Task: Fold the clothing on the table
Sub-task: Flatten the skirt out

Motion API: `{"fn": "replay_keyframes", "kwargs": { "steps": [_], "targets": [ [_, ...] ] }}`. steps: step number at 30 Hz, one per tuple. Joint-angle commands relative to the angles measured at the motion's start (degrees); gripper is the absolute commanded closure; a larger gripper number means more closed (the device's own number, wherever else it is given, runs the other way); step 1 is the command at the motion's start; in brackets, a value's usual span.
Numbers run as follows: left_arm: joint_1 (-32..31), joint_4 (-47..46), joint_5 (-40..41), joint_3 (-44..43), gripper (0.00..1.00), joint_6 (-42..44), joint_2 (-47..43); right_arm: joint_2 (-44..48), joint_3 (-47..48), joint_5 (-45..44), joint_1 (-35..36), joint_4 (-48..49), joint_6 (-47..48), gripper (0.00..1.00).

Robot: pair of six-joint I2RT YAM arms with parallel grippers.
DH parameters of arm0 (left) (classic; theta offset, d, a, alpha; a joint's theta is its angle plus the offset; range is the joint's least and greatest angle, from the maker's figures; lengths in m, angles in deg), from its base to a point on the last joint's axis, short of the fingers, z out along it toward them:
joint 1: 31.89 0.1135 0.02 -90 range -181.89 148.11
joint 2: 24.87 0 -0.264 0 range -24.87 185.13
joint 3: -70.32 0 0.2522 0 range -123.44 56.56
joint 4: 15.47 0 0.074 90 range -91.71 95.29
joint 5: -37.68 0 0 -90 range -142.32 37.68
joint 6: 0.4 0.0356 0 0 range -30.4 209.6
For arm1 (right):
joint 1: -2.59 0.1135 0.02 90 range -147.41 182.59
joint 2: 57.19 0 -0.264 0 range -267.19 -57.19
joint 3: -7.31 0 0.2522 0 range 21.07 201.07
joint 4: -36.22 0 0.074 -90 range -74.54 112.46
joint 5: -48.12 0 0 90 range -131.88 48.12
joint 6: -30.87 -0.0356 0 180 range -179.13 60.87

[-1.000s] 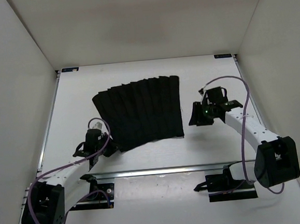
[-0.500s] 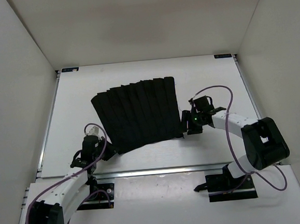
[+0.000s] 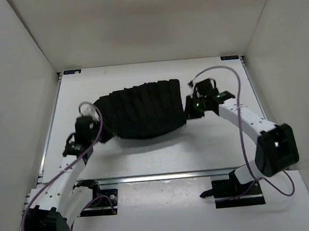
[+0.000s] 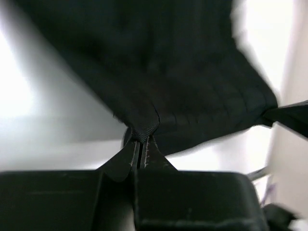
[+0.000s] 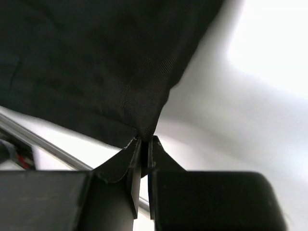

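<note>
Pinching the black pleated skirt (image 3: 143, 112) at two points, with no fold laid yet. On the left of the overhead view, clamped tight with the left gripper (image 3: 98, 131) on the skirt's lower-left corner. In the left wrist view, shown plainly as a nub of hem bunched between fingers pressed together. Right of centre, nipped likewise with the right gripper (image 3: 188, 108) on the right-hand edge. In the right wrist view, closed on a peak of cloth and on nothing else.

Slung between the two grips in the middle of the frame, slack and bowed, above a soft shadow (image 3: 146, 144) on the white table (image 3: 147, 161) just under the lower hem. Judged from that shadow, raised clear of the surface along the lower edge. Impossible to tell whether resting on the table along the upper edge or hanging free there too.

So far, then: grasped at both ends and picked up, but not folded.

Left to do, by the look of it:
- carrying the held edge across to the opposite edge
- laying it down flat with the pleats in line
- letting go on both sides
- perhaps halving once more
</note>
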Motion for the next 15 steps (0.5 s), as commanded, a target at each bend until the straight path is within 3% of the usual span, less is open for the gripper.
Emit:
{"fn": "replay_keyframes", "kwargs": {
  "steps": [1,4,7,10,15],
  "targets": [
    [1.79,4.81,-1.36,-21.65,1.0,6.71,1.75,13.0,15.38,-2.54,-2.7,-7.54,4.67,0.99],
    [1.79,9.21,-1.96,-40.36,1.0,6.73,5.0,17.67,28.9,-0.28,-7.09,-12.9,6.17,1.0],
    [1.71,9.05,-3.2,-48.64,1.0,5.32,6.85,19.97,35.68,5.09,-12.18,-14.4,6.7,1.0],
    [1.71,8.08,-3.29,-51.22,1.0,4.18,8.95,20.32,38.43,10.28,-17.28,-13.88,6.88,1.0],
    [4.25,4.04,-6.45,-50.95,1.0,3.39,15.81,11.74,40.45,11.34,-16.42,-11.59,7.93,1.0]
  ]
}}
